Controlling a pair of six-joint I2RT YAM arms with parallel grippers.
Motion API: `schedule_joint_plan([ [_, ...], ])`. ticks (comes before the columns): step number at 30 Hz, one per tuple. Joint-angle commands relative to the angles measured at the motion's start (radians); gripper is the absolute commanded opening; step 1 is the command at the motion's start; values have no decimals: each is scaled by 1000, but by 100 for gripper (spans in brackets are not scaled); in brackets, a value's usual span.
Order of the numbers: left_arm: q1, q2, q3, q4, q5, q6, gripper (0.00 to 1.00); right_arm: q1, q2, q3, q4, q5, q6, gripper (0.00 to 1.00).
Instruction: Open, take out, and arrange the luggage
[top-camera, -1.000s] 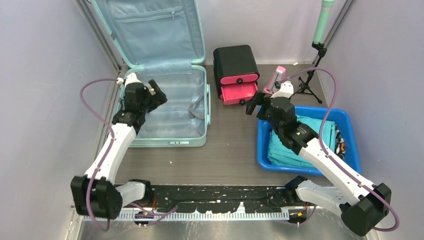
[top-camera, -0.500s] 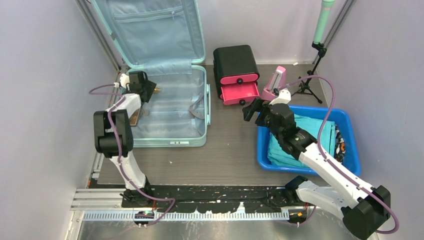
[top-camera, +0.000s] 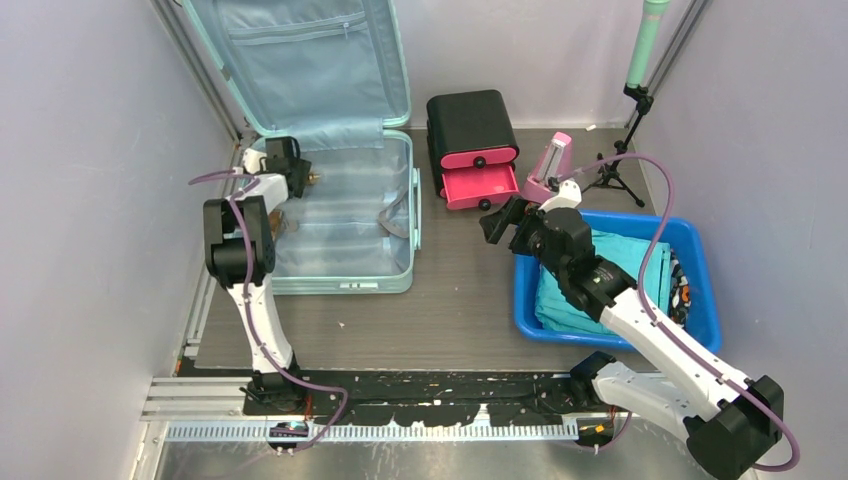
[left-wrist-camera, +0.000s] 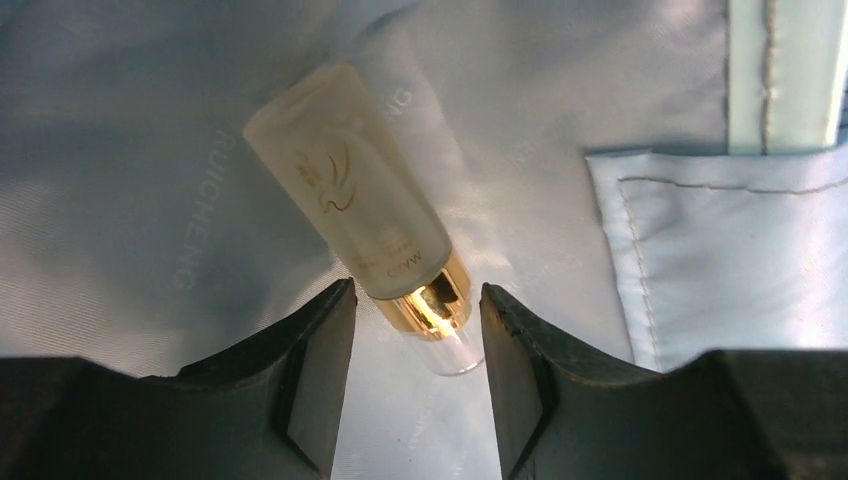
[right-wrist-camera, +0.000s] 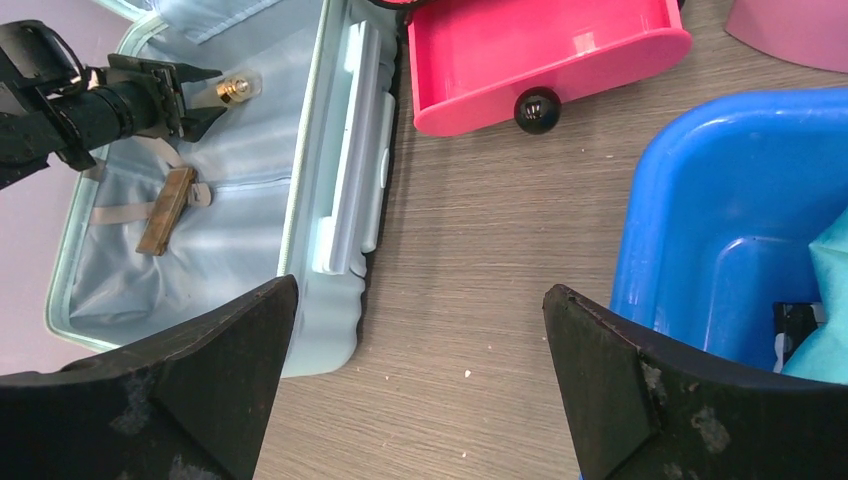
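Left pincer (left-wrist-camera: 415, 300) astride bottle (left-wrist-camera: 345, 200), luggage (top-camera: 414, 215) corner.

Bright and evenly lit from above in the top view, with only soft, faint shadow just right of the luggage (top-camera: 340, 215). Dimmer and greyer in the left wrist view inside the luggage: sharp on the frosted bottle (left-wrist-camera: 350, 215), hot glint on its gold collar, near fingers (left-wrist-camera: 310, 370) dark and blurred. Bright and crisp in the right wrist view over the luggage's right rim, softer along the bottom edge.
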Motion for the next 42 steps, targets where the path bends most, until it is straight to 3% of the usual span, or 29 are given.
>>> schedule_joint_plan([
  [1, 21, 20, 12, -18, -66, -14, 52, 1, -1, 6, 24, -12, 39, 99],
  [6, 29, 62, 21, -25, -44, -18, 53, 0, 38, 32, 13, -18, 42, 99],
  [13, 38, -14, -26, 23, 7, 34, 23, 1, 62, 81, -70, 32, 20, 100],
  [15, 42, -64, -38, 36, 17, 79, 18, 0, 60, 83, -73, 70, 55, 100],
  [22, 54, -291, -76, 39, 116, 294, 16, 0, 70, 104, -187, 205, 119, 100],
  [27, 53, -454, -159, 40, 309, 376, 16, 0, 39, 111, -170, 97, 95, 100],
  [35, 12, -681, -367, 67, 548, 385, 16, 0, -11, 60, -85, -38, 128, 96],
  [42, -9, -817, -459, -17, 531, 444, 15, 3, 6, 83, -88, -91, 148, 91],
])
